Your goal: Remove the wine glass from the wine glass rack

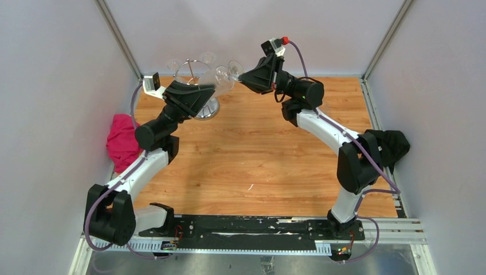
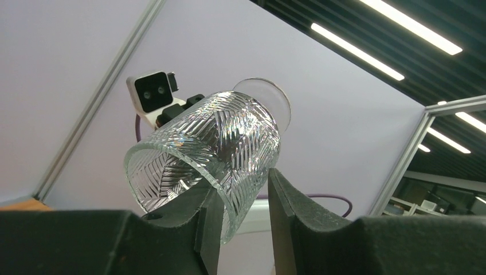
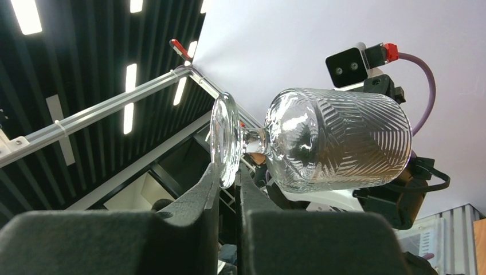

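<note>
- Pinching the wine glass (image 3: 338,143) by its flat round foot, the right fingers (image 3: 209,197) stand almost closed, with the foot's edge caught between them.
- The left fingers (image 2: 278,206) are closing on the other end of the same glass. One seems to sit inside the bowl's mouth and the other outside, with the rim wall between them.
- The glass is clear, with a straight-sided bowl cut all over in a herringbone pattern, a very short stem and a plain foot.
- It lies tipped on its side in the air, between both arms over the far part of the wooden counter (image 1: 258,154), just right of the rack (image 1: 193,74).
- Only the left wrist view looks into the open mouth of the bowl.
- Only the right wrist view shows the stem and foot side on.
- Only the top view shows the counter and the rack.
- In the top view the glass is small and faint, and the grip cannot be made out there.
- The rack is thin chrome wire, with a ring at the top of a slim pole. Its round mirrored base stands on the counter, partly hidden behind the left arm.
- Counted from near to far:
  - two arms;
  - two cloths, a pink cloth (image 1: 121,140) at the left edge and a black cloth (image 1: 392,143) at the right edge;
  - one held glass;
  - two more clear round shapes at the rack's ring, likely other glasses, too faint to be sure.
</note>
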Motion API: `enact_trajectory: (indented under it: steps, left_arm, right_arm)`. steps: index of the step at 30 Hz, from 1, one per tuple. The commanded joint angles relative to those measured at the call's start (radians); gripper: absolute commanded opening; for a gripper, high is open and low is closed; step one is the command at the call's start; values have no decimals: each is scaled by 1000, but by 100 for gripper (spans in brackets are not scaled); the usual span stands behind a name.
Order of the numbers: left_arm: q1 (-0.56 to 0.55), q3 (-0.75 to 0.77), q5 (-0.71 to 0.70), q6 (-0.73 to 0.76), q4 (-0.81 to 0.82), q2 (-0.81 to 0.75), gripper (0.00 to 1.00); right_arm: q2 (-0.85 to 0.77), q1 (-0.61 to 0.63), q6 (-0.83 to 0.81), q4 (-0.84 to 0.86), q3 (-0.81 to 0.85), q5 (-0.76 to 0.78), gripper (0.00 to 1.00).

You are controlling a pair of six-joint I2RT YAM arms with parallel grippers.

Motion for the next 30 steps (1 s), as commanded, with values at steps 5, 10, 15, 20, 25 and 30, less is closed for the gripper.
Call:
enact_trajectory:
  steps: [5, 10, 15, 20, 25, 30]
  left_arm:
    - [-55, 50, 118, -48, 150, -85, 27]
    - [-55, 55, 118, -51, 150, -102, 25]
    - [-55, 66, 127, -59, 150, -86, 4]
    - [-55, 47, 98, -46, 150, -93, 0]
    - [-55, 27, 67, -23, 149, -127, 0]
    - [-55, 23, 60, -26, 150, -136, 0]
  right_arm:
    - [151, 118, -143, -236, -8, -135, 0]
    - [185, 155, -139, -245, 18, -162, 0]
    - [191, 174, -148, -260, 25, -175, 0]
    - [182, 176, -155, -257, 29, -187, 0]
    - [162, 175, -167, -258, 37, -199, 4]
    - [148, 176, -164, -236, 32, -196, 17]
